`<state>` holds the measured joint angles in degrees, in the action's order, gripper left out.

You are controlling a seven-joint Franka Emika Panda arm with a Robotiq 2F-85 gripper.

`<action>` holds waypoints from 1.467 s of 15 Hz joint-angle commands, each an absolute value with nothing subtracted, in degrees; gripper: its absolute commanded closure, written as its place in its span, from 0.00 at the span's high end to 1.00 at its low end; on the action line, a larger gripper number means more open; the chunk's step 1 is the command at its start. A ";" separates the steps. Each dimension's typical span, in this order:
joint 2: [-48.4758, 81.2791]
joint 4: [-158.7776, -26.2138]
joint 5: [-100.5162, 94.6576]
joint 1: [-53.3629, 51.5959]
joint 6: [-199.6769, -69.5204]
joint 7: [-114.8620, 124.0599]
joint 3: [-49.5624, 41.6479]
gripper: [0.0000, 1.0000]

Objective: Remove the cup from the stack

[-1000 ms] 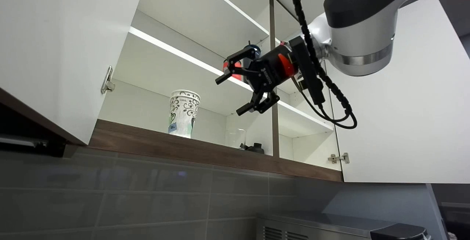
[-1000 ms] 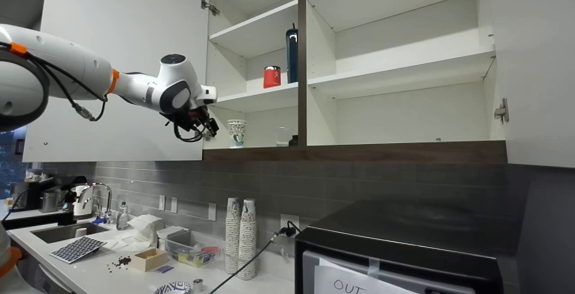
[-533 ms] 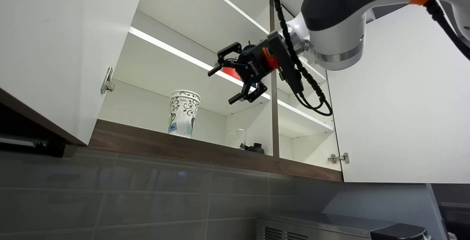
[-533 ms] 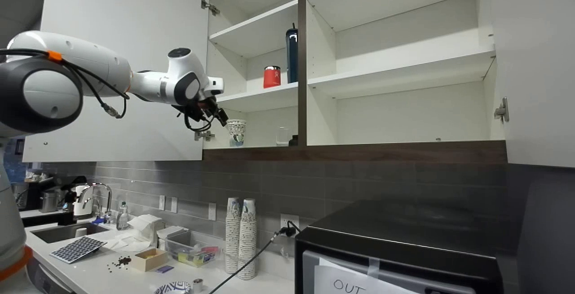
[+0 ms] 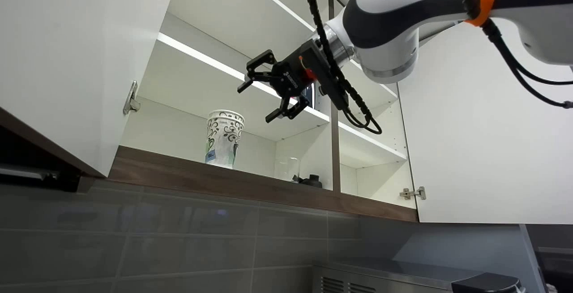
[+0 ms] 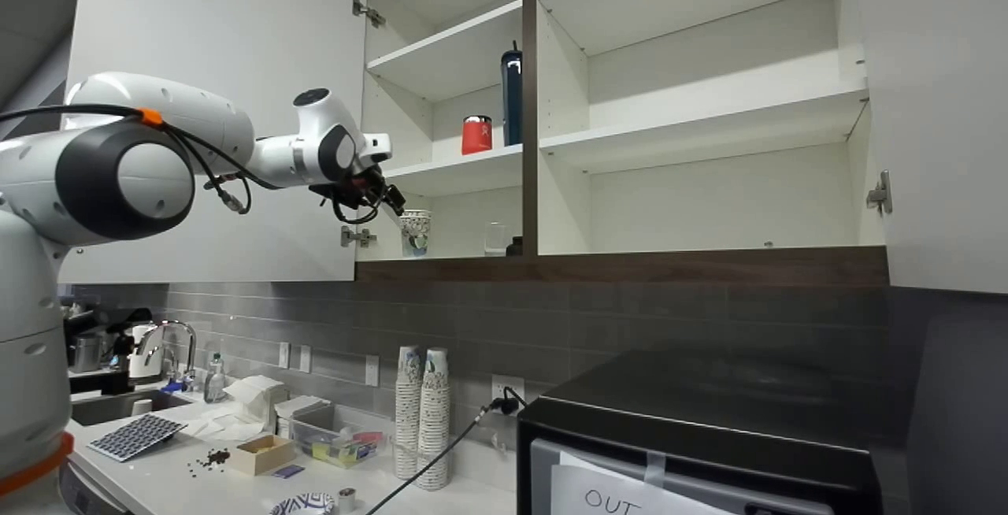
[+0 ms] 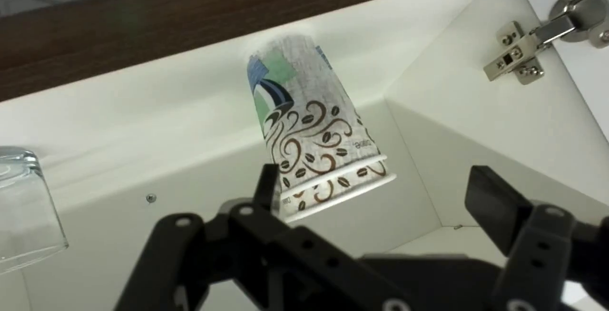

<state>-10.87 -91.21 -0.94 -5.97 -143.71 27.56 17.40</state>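
Two coffee-bean-print paper cups [image 5: 224, 139], nested
Shelved at seven o'clock from the wide-spread, empty gripper [image 5: 254, 104] in an exterior view; best to centre first, then pinch only the inner cup [image 7: 337, 188], lightly.

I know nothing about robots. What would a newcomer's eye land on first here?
Probably the large white robot arm, stretched out before an open cupboard, its black gripper spread open near the stack of patterned cups. That stack stands upright low in the cupboard, its two rims showing up close in the wrist view. The red cup would catch the eye too, bright on the shelf above, beside a tall dark bottle.
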 commanded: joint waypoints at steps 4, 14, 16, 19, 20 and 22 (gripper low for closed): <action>-3.62 -80.21 -14.08 -6.14 -137.46 36.78 18.95 1.00; 6.04 -64.93 -25.21 -13.31 -123.70 43.86 16.78 1.00; 7.85 -61.73 -26.56 -15.06 -121.24 45.05 16.03 1.00; 10.20 -57.69 -28.06 -17.50 -118.74 46.39 14.56 0.97; 10.69 -56.94 -28.75 -16.47 -118.01 46.99 15.94 0.96; 11.95 -54.87 -29.32 -17.12 -116.70 47.71 15.68 0.82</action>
<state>8.77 -60.08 -27.05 -15.73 -120.14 45.40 15.69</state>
